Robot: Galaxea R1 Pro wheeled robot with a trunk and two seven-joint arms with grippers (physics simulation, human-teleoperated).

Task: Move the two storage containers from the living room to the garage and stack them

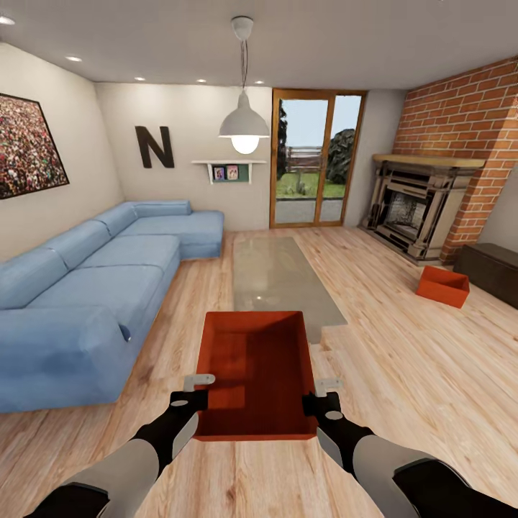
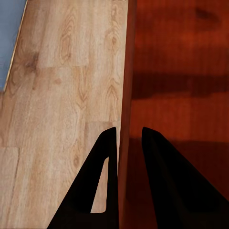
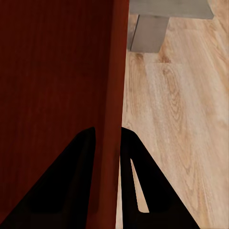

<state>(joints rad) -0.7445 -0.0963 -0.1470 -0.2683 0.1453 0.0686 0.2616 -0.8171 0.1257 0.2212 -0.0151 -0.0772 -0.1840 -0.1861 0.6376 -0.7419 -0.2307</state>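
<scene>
I am in the living room, over its light wood planks (image 1: 403,374). One orange-red storage container (image 1: 255,367) hangs level in front of me between both arms. My left gripper (image 1: 196,388) is shut on its left wall (image 2: 125,71), one finger inside and one outside. My right gripper (image 1: 324,394) is shut on its right wall (image 3: 112,71) in the same way. The second storage container (image 1: 442,285) sits on the planks at the far right, in front of the fireplace. The garage and its floor are out of view.
A long blue sofa (image 1: 86,288) runs along the left. The glass coffee table (image 1: 277,277) stands straight ahead, just beyond the held bin. The brick fireplace (image 1: 417,208) and a dark chest (image 1: 496,270) line the right wall. Wood-framed glass doors (image 1: 316,162) are at the back.
</scene>
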